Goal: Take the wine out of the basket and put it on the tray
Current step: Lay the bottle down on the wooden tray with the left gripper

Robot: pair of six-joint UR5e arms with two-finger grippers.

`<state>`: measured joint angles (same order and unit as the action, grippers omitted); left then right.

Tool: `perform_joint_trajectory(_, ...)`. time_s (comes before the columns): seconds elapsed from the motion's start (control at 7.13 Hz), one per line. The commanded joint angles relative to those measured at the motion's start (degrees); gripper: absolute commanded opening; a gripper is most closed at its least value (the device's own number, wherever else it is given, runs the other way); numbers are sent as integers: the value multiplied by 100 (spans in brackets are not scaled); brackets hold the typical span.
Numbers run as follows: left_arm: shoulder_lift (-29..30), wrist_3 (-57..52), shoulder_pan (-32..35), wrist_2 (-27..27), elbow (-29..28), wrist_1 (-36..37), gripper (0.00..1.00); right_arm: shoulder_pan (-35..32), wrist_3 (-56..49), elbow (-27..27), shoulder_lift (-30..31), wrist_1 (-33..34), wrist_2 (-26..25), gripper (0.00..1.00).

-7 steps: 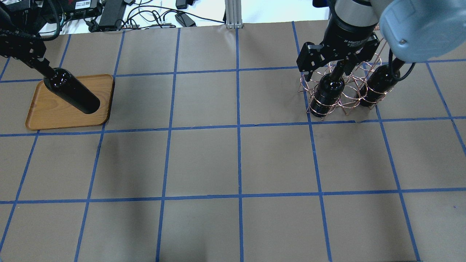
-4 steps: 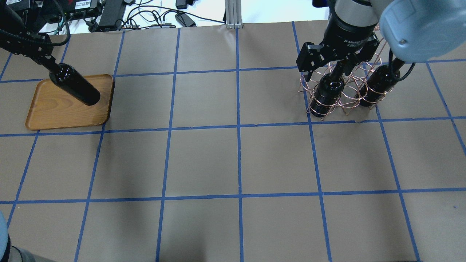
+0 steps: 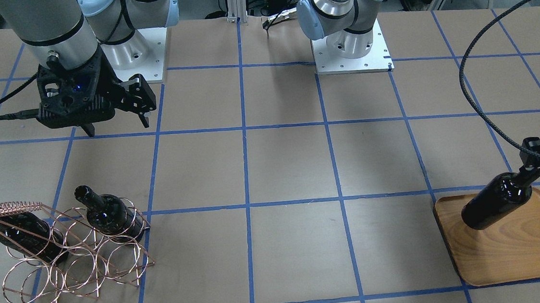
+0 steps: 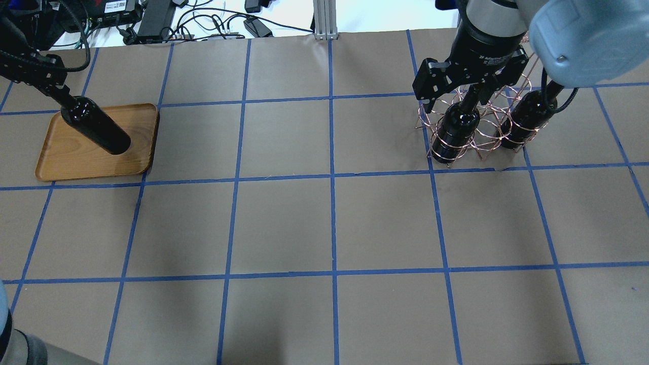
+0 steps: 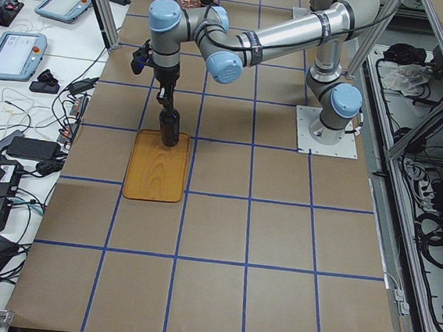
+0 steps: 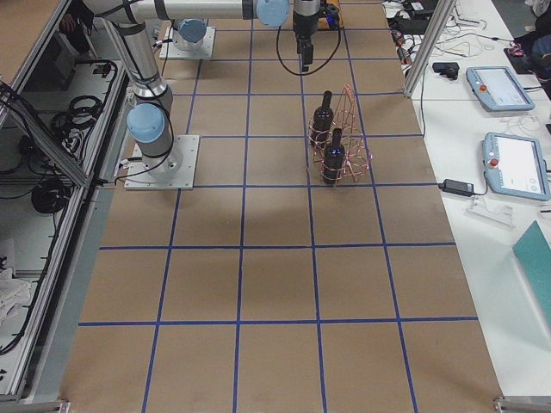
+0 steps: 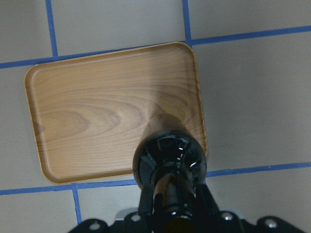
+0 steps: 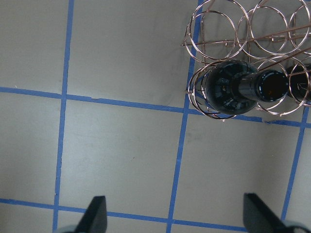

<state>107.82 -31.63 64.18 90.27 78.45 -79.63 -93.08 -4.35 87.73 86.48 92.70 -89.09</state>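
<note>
My left gripper point(image 4: 57, 90) is shut on the neck of a near-black wine bottle point(image 4: 99, 131) and holds it upright over the wooden tray point(image 4: 66, 163). Bottle point(image 3: 495, 205), gripper point(image 3: 536, 159) and tray point(image 3: 523, 252) also show in the front view. In the left wrist view the bottle point(image 7: 167, 162) is over the tray's point(image 7: 87, 111) near right part; I cannot tell whether its base touches. My right gripper point(image 3: 118, 127) is open and empty, above the table behind the copper wire basket point(image 3: 72, 266). Two more bottles point(image 3: 107, 215) point(image 3: 20, 233) stand in the basket.
The basket's coiled handle point(image 3: 9, 208) rises over the bottle necks. A black cable point(image 3: 466, 83) loops from the left arm above the table. Both arm bases point(image 3: 351, 53) stand at the robot's side of the table. Blue tape lines mark a grid on the brown table.
The left gripper and its bottle shifted a little; the bottle's base now sits further left over the tray and looks lower. The right arm has not moved.
</note>
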Motion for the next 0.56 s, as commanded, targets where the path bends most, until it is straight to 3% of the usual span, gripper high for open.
perform_joint_trajectory(0.0, 107, -185, -159, -35, 12, 0, 0, 0, -14, 7, 1, -24, 15, 100)
perform_joint_trajectory(0.42, 275, -168, -160, -36, 39, 176, 0, 0, 4, 7, 1, -6, -11, 100)
